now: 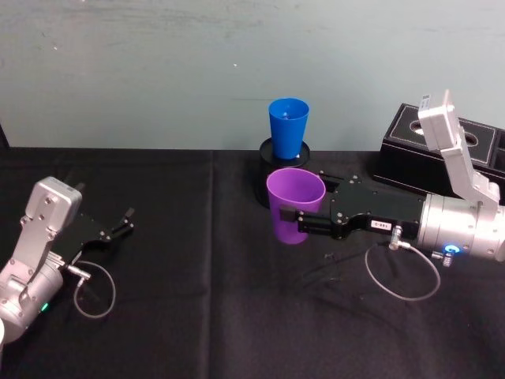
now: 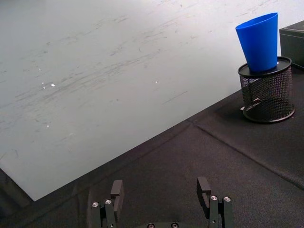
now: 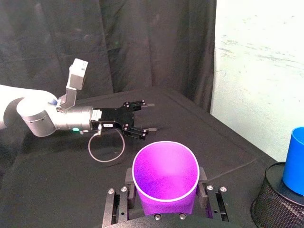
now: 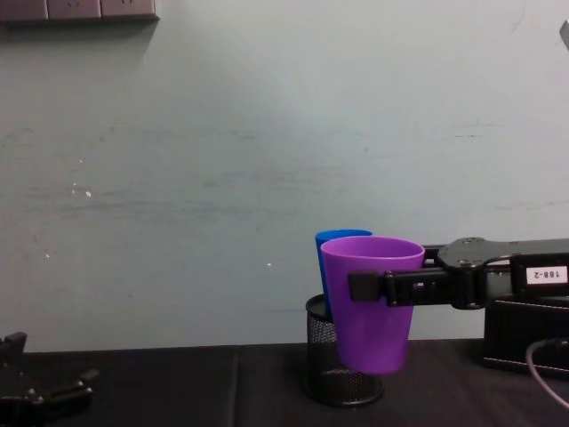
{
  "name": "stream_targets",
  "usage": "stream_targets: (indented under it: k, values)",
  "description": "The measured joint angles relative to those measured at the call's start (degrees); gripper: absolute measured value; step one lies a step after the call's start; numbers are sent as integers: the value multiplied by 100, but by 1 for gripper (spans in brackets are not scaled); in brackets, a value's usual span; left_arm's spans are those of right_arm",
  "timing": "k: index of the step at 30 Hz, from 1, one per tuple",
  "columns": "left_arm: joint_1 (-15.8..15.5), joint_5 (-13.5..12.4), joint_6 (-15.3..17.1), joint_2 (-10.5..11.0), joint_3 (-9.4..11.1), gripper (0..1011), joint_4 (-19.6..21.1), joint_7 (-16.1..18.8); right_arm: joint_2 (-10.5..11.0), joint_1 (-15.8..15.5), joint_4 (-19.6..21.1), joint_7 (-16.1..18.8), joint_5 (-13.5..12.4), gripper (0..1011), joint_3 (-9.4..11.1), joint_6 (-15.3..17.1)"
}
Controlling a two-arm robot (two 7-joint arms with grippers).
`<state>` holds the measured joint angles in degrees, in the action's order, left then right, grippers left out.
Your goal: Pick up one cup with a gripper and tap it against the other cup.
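My right gripper [image 1: 295, 221] is shut on the purple cup [image 1: 293, 204], holding it upright by its sides, and its black arm carries a white number label. From the right wrist, the purple cup [image 3: 165, 173] sits between the fingers [image 3: 118, 205]. The blue cup [image 1: 288, 126] stands on top of a black mesh pen holder [image 1: 272, 158], just behind the purple one. In the chest view the purple cup [image 4: 369, 302] overlaps the blue cup [image 4: 334, 238]; the head view shows a gap between them. My left gripper [image 1: 122, 223] rests open at the far left on the cloth.
A black box [image 1: 442, 146] stands at the back right, behind my right arm. Black cloth [image 1: 205, 316] covers the table, and a pale wall [image 1: 158, 71] closes off the back. A cable loop [image 1: 402, 272] hangs under the right wrist.
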<state>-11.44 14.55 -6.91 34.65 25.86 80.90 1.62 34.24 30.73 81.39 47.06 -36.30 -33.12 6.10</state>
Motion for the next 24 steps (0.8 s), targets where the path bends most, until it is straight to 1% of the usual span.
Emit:
stream_targets:
  k: [2,8,12,15,16,19,21,24]
  values:
    - [0,0,0,0,0,1011,0,0,0,0,0,0,0,736,0,0]
    - [1,0,0,0,0,1011,0,0,-22,201,-116,24,-81,736,-26,-6]
    - [0,0,0,0,0,1011,0,0,-126,362,-317,-61,-91,736,-79,3]
    - [0,0,0,0,0,1011,0,0,-282,525,-583,-214,-64,736,-121,34]
    - [0,0,0,0,0,1011,0,0,-282,525,-583,-214,-64,736,-121,34]
    - [0,0,0,0,0,1011,0,0,-485,661,-890,-426,-66,736,-124,129]
    - [1,0,0,0,0,1011,0,0,-549,694,-985,-503,-71,736,-117,166]
    - [0,0,0,0,0,1011,0,0,-721,778,-1215,-689,-66,736,-108,227]
